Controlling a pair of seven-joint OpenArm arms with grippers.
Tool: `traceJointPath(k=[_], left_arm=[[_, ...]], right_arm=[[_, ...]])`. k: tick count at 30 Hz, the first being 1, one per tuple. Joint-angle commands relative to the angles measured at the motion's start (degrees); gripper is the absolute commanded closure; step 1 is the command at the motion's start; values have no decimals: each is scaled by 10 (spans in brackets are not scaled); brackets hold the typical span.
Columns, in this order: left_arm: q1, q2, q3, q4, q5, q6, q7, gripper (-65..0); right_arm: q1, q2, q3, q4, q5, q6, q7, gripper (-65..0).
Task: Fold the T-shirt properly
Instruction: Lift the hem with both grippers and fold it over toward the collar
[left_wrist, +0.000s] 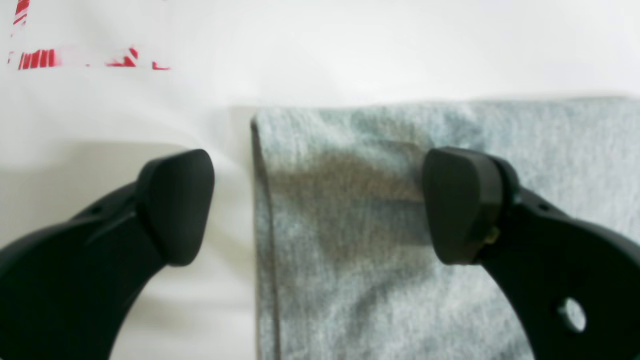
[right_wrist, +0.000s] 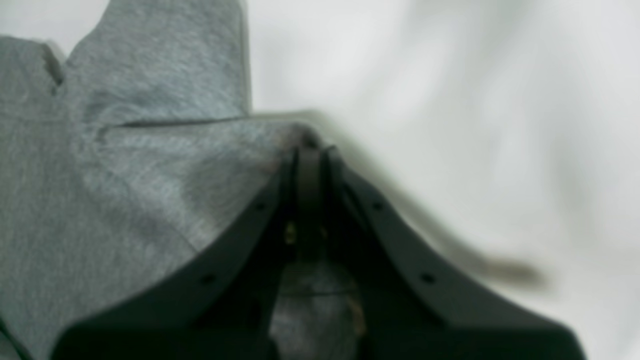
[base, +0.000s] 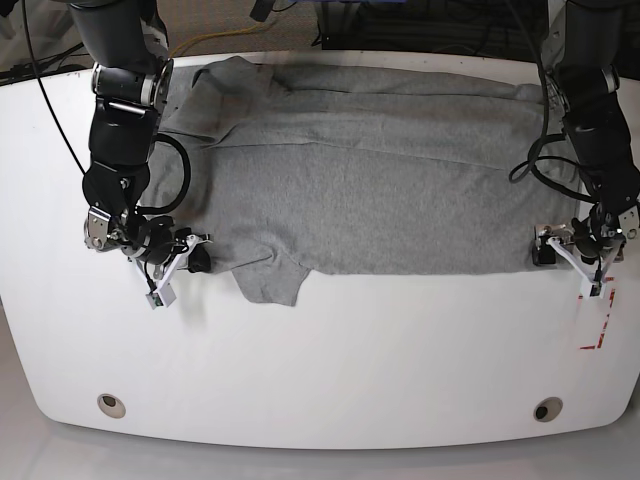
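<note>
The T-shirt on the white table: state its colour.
Light heather-grey cotton T-shirt, plain; clearest in the base view.

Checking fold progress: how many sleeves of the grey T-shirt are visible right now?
2. On the light heather-grey cotton T-shirt, one sleeve sticks out at the near edge; the other sleeve lies at the far edge.

No readable text anywhere; red marks (left_wrist: 37, 58) on the white worktop (left_wrist: 350, 50) are too blurred to read.

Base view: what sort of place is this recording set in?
Probably a robotics lab bench, not a home: a bare white table with bolt holes and red tape marks, cables behind it, and a T-shirt spread flat between two arms.
</note>
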Motion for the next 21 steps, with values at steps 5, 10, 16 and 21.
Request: traceJointPath(k=[5,10,16,21], left_arm=[[-10,-5,0,-8,-2,-1,-4,-594],[-11,-5,-3,-7,-3,3,-12,-161],[-13,7,-3,-6,-6,-1,-26,-17],[-11,11,-5,31,-6,-25,-22,0]], right_arm=[[9,7,0,17,-11,0,-12,0],[0,5,0,66,-15,0,-16,0],[-4,7,0,113,-15,0,-27,0],[-5,8,2,167,-16,0,-68,0]])
